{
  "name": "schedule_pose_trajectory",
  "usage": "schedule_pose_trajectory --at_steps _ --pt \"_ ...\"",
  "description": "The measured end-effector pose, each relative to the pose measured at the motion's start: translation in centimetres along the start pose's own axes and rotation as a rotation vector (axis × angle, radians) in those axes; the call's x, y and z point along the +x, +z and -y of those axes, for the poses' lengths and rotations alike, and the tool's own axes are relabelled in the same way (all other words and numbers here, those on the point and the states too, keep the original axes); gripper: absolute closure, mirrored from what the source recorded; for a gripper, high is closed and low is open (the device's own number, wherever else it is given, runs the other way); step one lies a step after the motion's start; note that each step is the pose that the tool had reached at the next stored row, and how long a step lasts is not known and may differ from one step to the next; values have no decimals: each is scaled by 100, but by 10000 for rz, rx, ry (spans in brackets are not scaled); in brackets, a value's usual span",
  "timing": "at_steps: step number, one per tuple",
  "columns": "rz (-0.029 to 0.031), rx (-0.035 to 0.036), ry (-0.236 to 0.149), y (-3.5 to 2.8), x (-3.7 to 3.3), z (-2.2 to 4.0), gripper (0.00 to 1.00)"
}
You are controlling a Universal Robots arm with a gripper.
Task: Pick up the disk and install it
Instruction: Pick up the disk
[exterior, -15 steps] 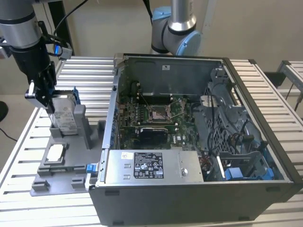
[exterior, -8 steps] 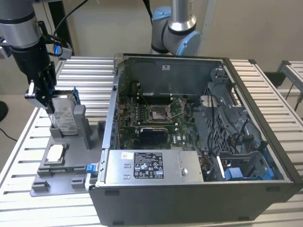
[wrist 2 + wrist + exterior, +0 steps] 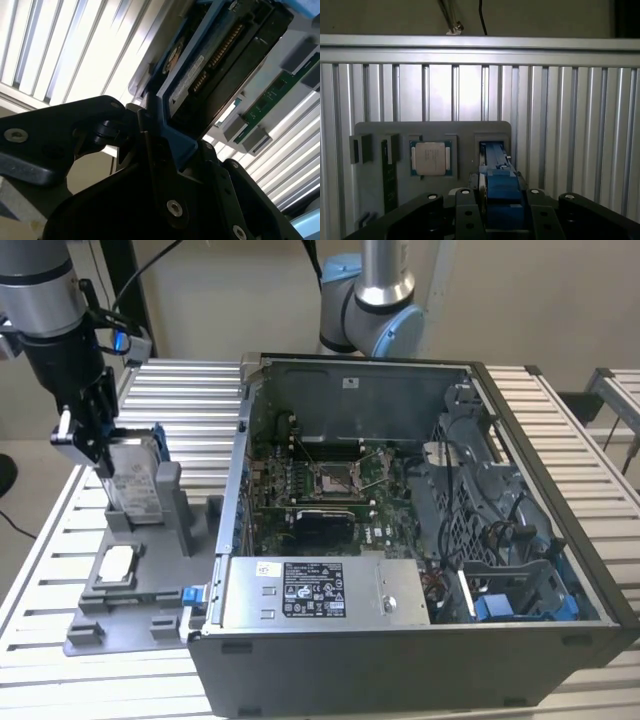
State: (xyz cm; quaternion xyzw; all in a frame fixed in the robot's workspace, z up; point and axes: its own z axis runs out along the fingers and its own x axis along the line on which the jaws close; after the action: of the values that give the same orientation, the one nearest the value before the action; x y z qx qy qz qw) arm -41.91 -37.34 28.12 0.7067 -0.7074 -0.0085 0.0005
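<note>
Hand [image 3: 500,194] clamped on disk [image 3: 500,184]; in first wrist view, fingers [image 3: 466,212] press its blue frame from both sides. Ext. view: disk [image 3: 135,480] stands upright on edge at slot of grey holder [image 3: 130,620], hand [image 3: 92,430] at its top. Holder sits on slatted surface [image 3: 30,630], to exterior view's left of open PC case [image 3: 420,650]. Small square chip [image 3: 118,563] lies flat in holder, near disk, apart from it.

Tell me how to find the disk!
At the exterior view's left, beside the open case, sits a grey tray. The disk stands on edge in it, gripper clamping its top. Unlike the chip lying flat nearby, it is tall with a blue frame.
</note>
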Motion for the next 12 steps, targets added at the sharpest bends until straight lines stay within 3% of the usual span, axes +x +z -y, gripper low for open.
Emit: schedule_pose_trajectory --at_steps 12 --pt "0 0 0 -178 -2 -2 100"
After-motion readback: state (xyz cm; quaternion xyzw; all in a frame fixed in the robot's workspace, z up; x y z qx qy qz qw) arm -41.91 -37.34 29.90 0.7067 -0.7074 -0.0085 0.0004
